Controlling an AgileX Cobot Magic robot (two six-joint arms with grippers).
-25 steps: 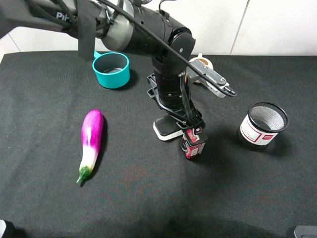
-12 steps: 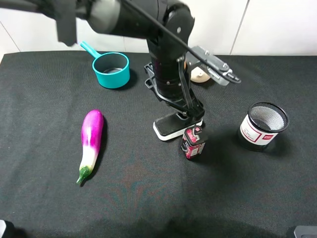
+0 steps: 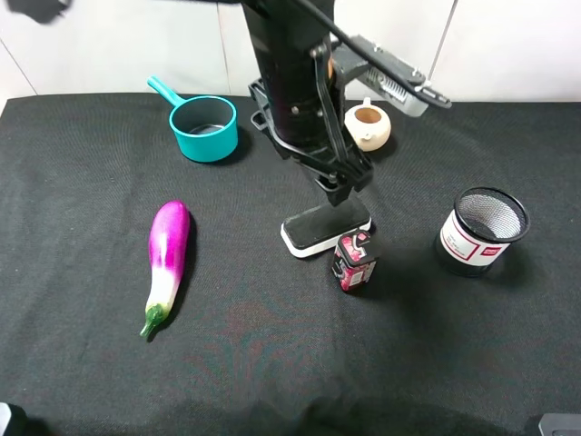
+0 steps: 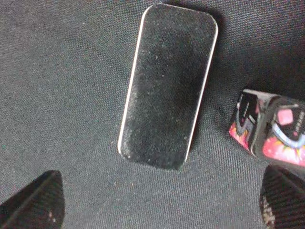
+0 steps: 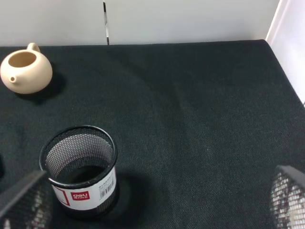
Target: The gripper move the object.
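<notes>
The board eraser [image 3: 325,228], black felt on a white base, lies flat on the black cloth at the middle. It also shows in the left wrist view [image 4: 167,85], free of the jaws. My left gripper [image 3: 342,185] hangs well above the eraser's far end, open and empty [image 4: 157,202]. Its two black fingertips [image 4: 35,200] sit wide apart near the picture's edge. My right gripper [image 5: 155,198] is open and empty, above the right part of the cloth, and is out of the exterior view.
A small red-black can [image 3: 354,262] stands right next to the eraser's near right corner [image 4: 269,131]. A purple eggplant [image 3: 167,263] lies at the left. A teal cup [image 3: 203,126] and a beige teapot [image 3: 367,125] stand at the back, a mesh pen holder [image 3: 481,231] at the right.
My left arm has risen and drawn back from the eraser and can, uncovering the teapot behind it. The eraser and can stay where they were.
</notes>
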